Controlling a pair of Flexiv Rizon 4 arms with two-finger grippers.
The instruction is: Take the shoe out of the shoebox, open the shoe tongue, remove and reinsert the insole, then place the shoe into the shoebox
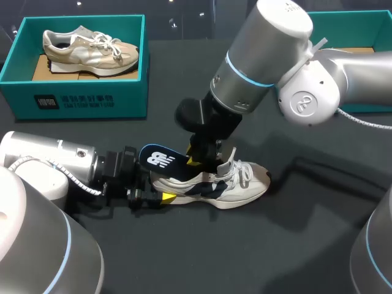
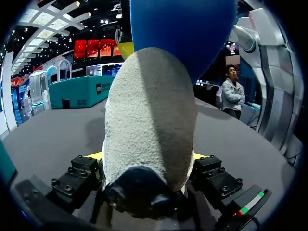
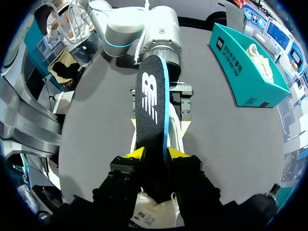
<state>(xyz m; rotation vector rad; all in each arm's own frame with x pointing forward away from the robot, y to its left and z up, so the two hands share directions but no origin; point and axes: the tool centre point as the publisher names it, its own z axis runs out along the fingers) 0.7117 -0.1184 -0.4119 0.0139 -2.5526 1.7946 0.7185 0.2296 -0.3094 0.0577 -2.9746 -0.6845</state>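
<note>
Progress looked roughly halfway. The white and navy lace-up trainer (image 1: 226, 184) was out of its box and lay on its sole near the middle of the dark grey table (image 1: 257, 257), toe toward the right edge. The left gripper (image 1: 158, 191) was closed on the heel from both sides, steadying it. The right gripper (image 3: 155, 155) pinched the black foam insole with a blue underside (image 3: 151, 110), which slanted up over the heel. Whether it was coming out or going back in could not be told. Seating it and boxing the trainer were left to do. A teal cardboard shoebox (image 1: 79, 101) at the far left corner held a beige trainer (image 1: 92, 49). Another teal box (image 1: 355, 27) sat at the far right edge, partly hidden by the right arm. Nothing lay between the trainer and either box.
</note>
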